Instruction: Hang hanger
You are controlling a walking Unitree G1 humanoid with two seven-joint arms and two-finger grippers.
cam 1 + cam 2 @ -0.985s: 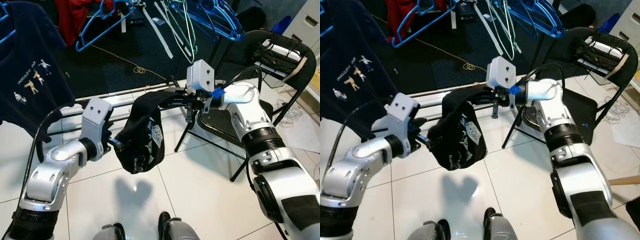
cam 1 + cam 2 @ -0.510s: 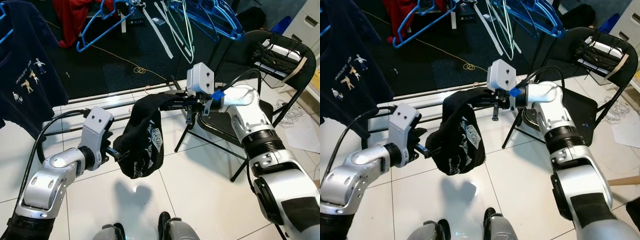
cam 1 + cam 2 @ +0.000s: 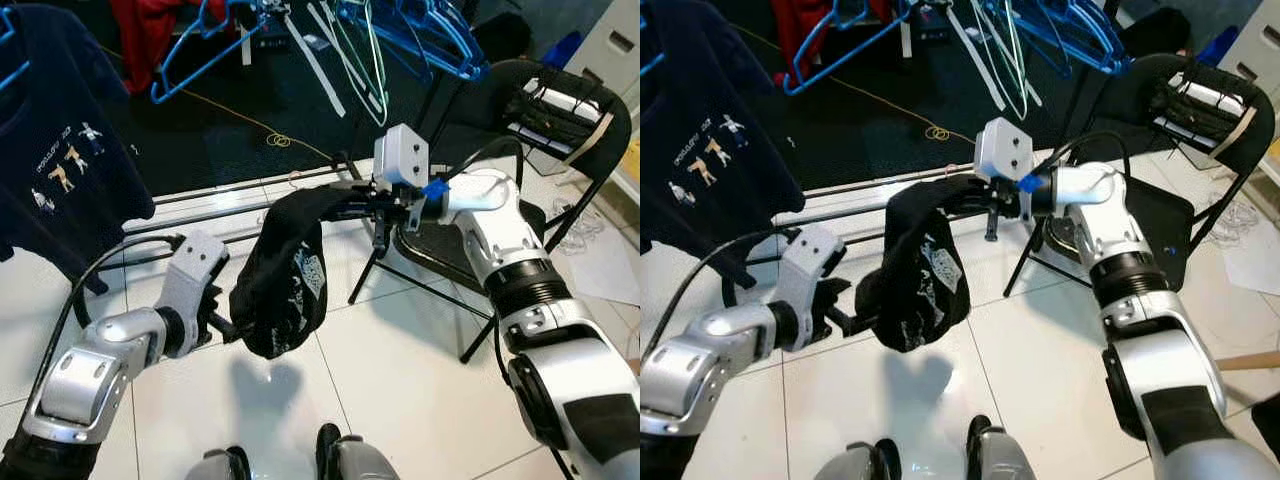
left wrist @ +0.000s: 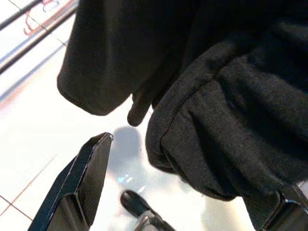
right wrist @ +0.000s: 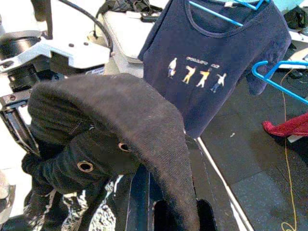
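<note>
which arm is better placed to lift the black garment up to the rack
Right. The right gripper carries the top of the black garment draped over it, up near the hanging hangers. The left gripper is low, at the garment's bottom edge.

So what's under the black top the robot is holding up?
Under the black top are white floor tiles with its shadow. The top drapes over the right claw. The left claw touches the bottom edge.
</note>
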